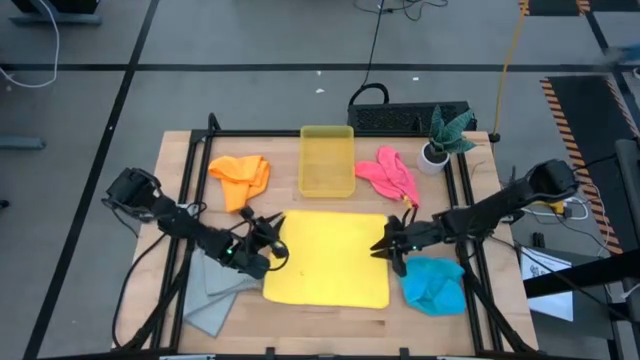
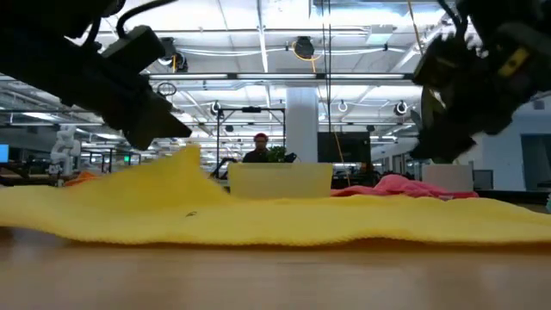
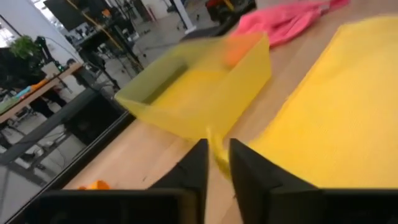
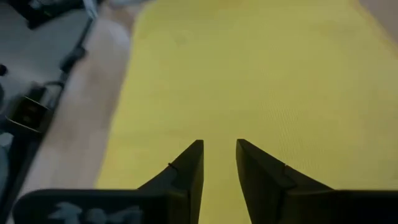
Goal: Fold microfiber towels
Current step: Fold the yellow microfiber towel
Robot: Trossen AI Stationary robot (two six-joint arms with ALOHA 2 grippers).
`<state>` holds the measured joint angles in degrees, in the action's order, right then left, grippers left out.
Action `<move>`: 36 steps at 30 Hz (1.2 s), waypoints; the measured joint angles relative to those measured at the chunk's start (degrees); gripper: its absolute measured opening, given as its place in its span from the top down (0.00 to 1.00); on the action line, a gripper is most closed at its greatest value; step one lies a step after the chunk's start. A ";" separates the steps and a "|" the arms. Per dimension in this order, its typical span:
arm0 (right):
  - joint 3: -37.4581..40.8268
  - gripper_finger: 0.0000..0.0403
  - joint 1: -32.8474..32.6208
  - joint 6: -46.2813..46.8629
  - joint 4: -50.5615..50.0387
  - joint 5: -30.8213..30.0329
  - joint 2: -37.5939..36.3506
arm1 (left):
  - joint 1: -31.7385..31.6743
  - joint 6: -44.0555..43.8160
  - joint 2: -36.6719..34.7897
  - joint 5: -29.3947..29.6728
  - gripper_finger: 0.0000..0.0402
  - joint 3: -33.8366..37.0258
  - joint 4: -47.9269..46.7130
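**Both grippers at the yellow towel, fold about to start**

High view puts us over the yellow towel (image 1: 330, 258), spread nearly flat in the middle of the table (image 1: 180, 170), toward its front edge. We have the left gripper (image 1: 275, 243) at the towel's back-left corner and the right gripper (image 1: 385, 246) at its right edge. The left wrist view shows that arm's fingers (image 3: 196, 165) a narrow gap apart with the yellow corner rising between them; we judge that a light pinch, not a firm one. The right wrist view shows its fingers (image 4: 189, 165) parted by a small gap above the cloth, with nothing in them.

Around us: the orange towel (image 1: 240, 176) at the back-left, the pink towel (image 1: 388, 174) at the back-right, the blue towel (image 1: 432, 283) at the front-right corner, the grey towel (image 1: 212, 295) at the front-left. The yellow bin (image 1: 327, 160) sits at the back edge, the plant (image 1: 445, 135) at the back-right corner.

For a clean fold, we would want both grippers taking matching corners on one edge, gripping fully before lifting, then carrying that edge together and level to the opposite edge so the layers meet squarely.
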<state>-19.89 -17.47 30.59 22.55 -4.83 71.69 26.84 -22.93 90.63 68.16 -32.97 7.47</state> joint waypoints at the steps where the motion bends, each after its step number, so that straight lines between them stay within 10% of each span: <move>1: 0.14 0.81 -0.02 0.62 -0.35 -0.84 1.01 | -0.40 -1.05 -0.53 -0.82 0.75 -0.01 -1.93; 8: -0.80 0.89 -0.15 1.71 -1.06 -2.78 4.53 | -1.11 -12.42 -6.86 -6.43 0.59 -0.22 -12.80; 19: -4.71 0.99 5.37 -1.51 -12.68 -8.60 4.88 | 0.78 5.16 3.20 -29.54 0.76 -0.30 15.27; 27: -4.60 1.00 8.20 1.43 -20.20 -8.99 6.98 | -1.71 4.96 13.88 -28.28 0.89 -0.50 16.12; 36: -6.25 1.00 -8.36 16.92 -22.66 -8.35 7.07 | -7.97 19.75 11.22 -21.48 0.99 -0.71 13.69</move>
<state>-26.13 -25.84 47.51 -0.11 -13.18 78.76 18.87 -3.17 101.85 46.68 -33.69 21.16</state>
